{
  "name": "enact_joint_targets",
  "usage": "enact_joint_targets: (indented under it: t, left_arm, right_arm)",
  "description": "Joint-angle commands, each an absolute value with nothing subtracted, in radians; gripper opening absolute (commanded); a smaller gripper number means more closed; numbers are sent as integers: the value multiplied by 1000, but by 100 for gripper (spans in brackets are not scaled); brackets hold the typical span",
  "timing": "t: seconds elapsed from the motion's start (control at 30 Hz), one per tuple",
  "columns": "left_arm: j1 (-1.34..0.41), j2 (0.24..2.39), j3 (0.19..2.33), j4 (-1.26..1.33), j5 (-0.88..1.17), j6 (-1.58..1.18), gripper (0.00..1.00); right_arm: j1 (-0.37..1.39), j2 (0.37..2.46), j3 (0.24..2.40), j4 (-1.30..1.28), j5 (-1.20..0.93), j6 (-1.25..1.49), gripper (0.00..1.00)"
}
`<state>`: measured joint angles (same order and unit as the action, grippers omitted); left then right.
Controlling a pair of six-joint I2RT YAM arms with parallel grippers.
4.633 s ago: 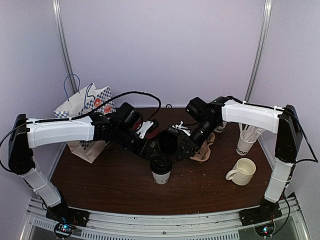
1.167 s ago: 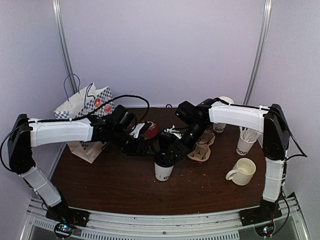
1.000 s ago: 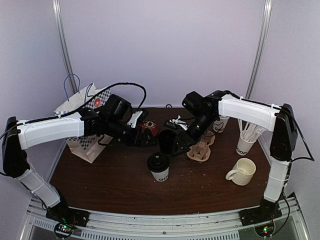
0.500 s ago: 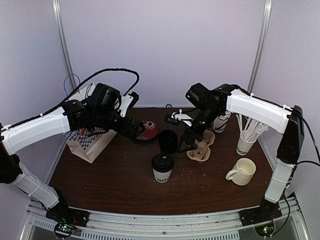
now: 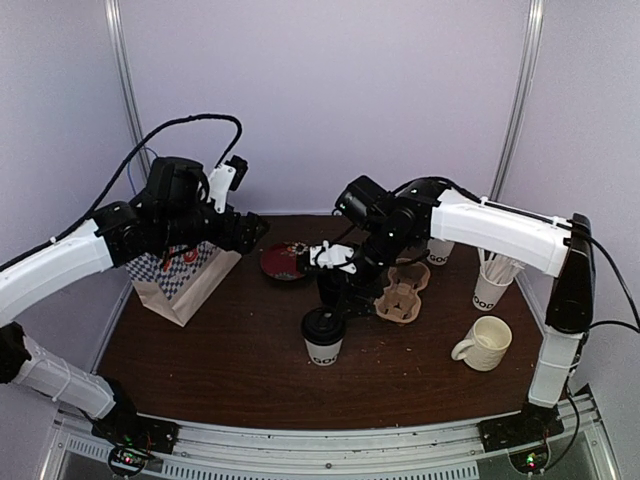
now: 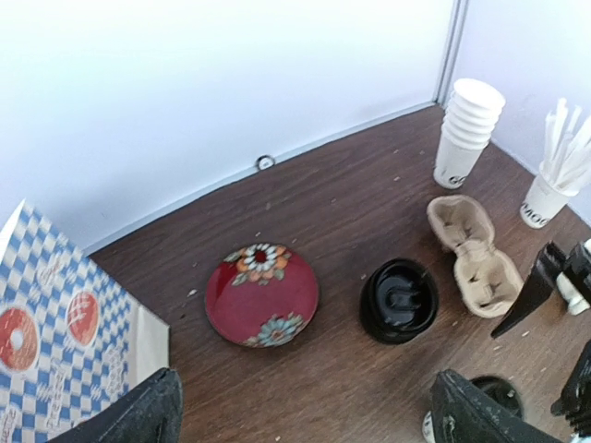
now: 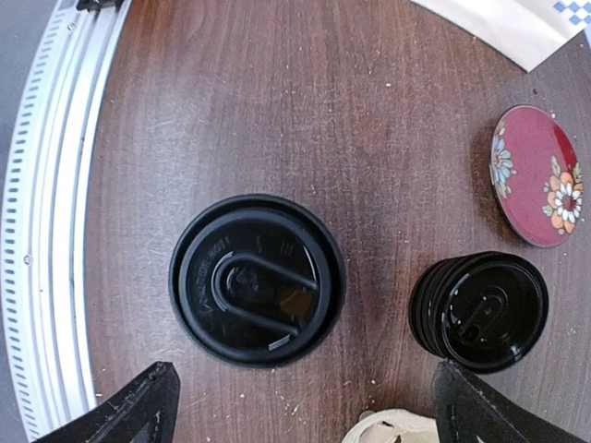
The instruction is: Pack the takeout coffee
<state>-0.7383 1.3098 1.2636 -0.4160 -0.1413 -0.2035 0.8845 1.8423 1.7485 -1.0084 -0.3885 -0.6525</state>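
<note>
At table centre, your right gripper (image 7: 305, 374) has swung back over the lidded GOOD cup (image 5: 322, 338), jaws wide open, empty, while the left gripper (image 6: 305, 392), also open, lifted off toward the paper bag (image 5: 175, 285); cup's still outside the pulp carrier (image 5: 402, 297), ungrasped.

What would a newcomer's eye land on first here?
The white paper cup with a black dome lid stands alone at the table's front centre, with the right gripper open above it. Behind it, left to right in the top view, lie a red floral plate, a stack of black plastic lids and the empty brown pulp two-cup carrier.
</note>
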Motion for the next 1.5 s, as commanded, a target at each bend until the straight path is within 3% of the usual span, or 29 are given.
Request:
enact_joint_targets:
  t: [0.0, 0.13, 0.37, 0.83, 1.47]
  left_arm:
    - [-736, 1193, 1080, -236, -224, -159, 98]
    - [-736, 1167, 1047, -241, -175, -154, 98]
    - [-736, 1213, 1108, -325, -266, -155, 97]
    - [-736, 1208, 1094, -320, -202, -66, 98]
    - [-736, 1219, 1092, -321, -184, -55, 97]
  right_arm:
    - [909, 1918, 1826, -1013, -349, -662, 100]
    - [921, 1996, 1912, -1080, -403, -647, 99]
    - [951, 2041, 1943, -1115, -387, -655, 99]
    - [975, 2056, 1906, -1109, -338, -661, 99]
    - [983, 2084, 1896, -1133, -342, -645, 86]
